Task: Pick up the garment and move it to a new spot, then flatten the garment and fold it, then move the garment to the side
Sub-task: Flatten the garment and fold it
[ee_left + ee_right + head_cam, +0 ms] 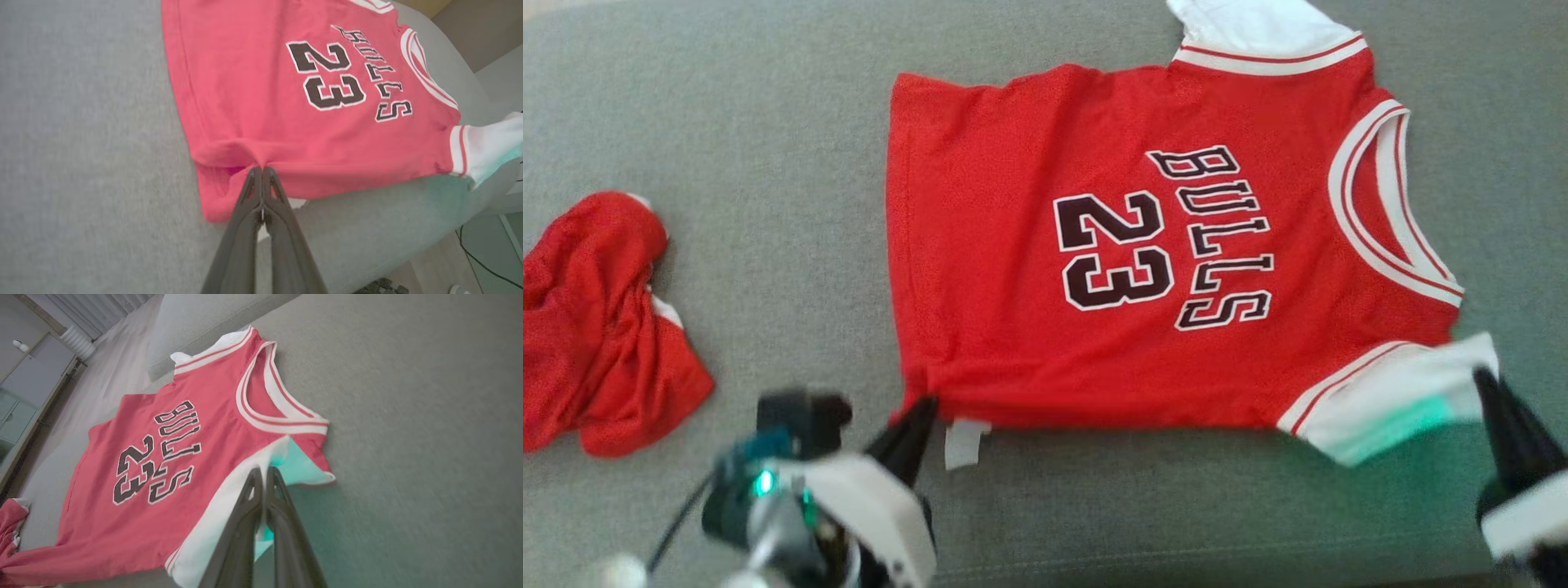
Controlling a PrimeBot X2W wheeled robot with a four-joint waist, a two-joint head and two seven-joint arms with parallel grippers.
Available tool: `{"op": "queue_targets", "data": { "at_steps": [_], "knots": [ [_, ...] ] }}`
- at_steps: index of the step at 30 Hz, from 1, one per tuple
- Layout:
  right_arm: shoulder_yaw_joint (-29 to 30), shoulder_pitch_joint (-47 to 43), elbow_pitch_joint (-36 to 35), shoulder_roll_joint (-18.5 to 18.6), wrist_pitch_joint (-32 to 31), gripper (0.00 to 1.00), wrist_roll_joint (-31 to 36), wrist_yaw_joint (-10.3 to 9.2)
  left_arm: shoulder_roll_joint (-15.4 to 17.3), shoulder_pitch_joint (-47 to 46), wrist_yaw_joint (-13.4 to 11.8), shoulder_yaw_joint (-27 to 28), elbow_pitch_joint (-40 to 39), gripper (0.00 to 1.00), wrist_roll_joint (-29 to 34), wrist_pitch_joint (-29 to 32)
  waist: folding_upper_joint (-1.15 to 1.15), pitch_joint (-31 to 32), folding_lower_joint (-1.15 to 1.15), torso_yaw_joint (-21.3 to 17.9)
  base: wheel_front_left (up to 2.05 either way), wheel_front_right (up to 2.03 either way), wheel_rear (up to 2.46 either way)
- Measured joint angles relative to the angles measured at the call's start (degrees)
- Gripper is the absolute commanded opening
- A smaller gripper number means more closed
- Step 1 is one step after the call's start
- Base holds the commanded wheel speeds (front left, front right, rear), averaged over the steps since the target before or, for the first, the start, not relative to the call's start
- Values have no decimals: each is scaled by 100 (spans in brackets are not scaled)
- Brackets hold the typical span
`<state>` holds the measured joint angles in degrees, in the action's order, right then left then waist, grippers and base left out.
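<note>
- Red cloth (600,327): crumpled heap at your far left on the grey couch (768,122), well apart from the jersey (1111,245).
- Left gripper (261,171): fingers pressed together, pinching the jersey's near hem corner, where you see the fabric pucker.
- Jersey: red, "BULLS 23" face up, spread flat mid-couch, neck to your right.
- Right gripper (261,471): fingers together, clamped on the white near sleeve.
</note>
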<state>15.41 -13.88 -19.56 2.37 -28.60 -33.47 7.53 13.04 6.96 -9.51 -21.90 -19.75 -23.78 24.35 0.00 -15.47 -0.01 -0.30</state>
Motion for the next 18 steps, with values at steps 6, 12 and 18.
{"op": "queue_targets", "data": {
  "at_steps": [6, 12, 18],
  "knots": [
    [-27, 1116, 433, 287, -665, 0, 236, 0, -13, -1122, 154, 19, 487, 0, -91, 606, 0, -182, 0, 77, 0, 0, 0],
    [-260, 2023, 950, 619, -1152, 0, 398, 0, -18, -1796, 256, 47, 1078, 0, -472, 1304, 0, -399, 0, 94, 0, 0, 0],
    [-483, 2794, 1545, 798, -1323, 0, 613, 0, -14, -2320, 328, 75, 1484, 17, -623, 1700, 0, -586, 1, 71, 0, 0, 0]
  ]
}}
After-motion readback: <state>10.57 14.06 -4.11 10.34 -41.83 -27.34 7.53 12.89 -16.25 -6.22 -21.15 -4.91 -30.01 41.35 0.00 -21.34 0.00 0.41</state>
